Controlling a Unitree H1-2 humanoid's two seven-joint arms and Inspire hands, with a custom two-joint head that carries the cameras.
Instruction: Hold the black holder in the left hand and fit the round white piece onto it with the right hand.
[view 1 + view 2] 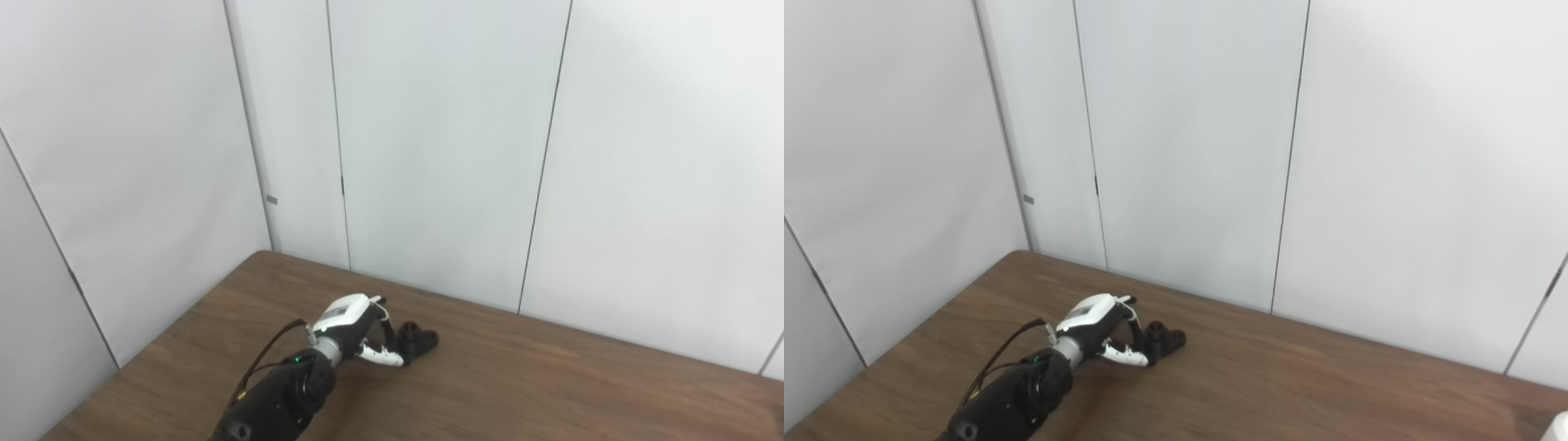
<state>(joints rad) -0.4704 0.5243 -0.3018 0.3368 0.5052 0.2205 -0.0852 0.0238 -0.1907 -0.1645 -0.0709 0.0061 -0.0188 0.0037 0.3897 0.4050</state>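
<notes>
Here, a dark brown wooden table (551,392) fills the lower part of both head views, set into a corner of plain pale grey wall panels (441,153) joined by thin dark vertical seams. A small grey tab sits on one seam near the corner.

The left arm (275,398), black and bulky, comes in from the bottom left and reaches toward the far side of the table. Its hand (358,334) has a white back plate and black and white fingers (383,355). The fingers curl down around the near side of the holder (419,342), a small black piece with rounded lobes that rests on the table top toward the far left part of the surface. The fingertips touch or very nearly touch it; whether they truly clamp it cannot be told, since the black fingers blend with the black piece.

A green light glows at the wrist, and thin dark cables loop along the forearm.

The right hand does not show in either view. At the bottom right corner of the right eye view, a small white shape (1557,429) is cut off by the frame edge; what it is cannot be made out.
</notes>
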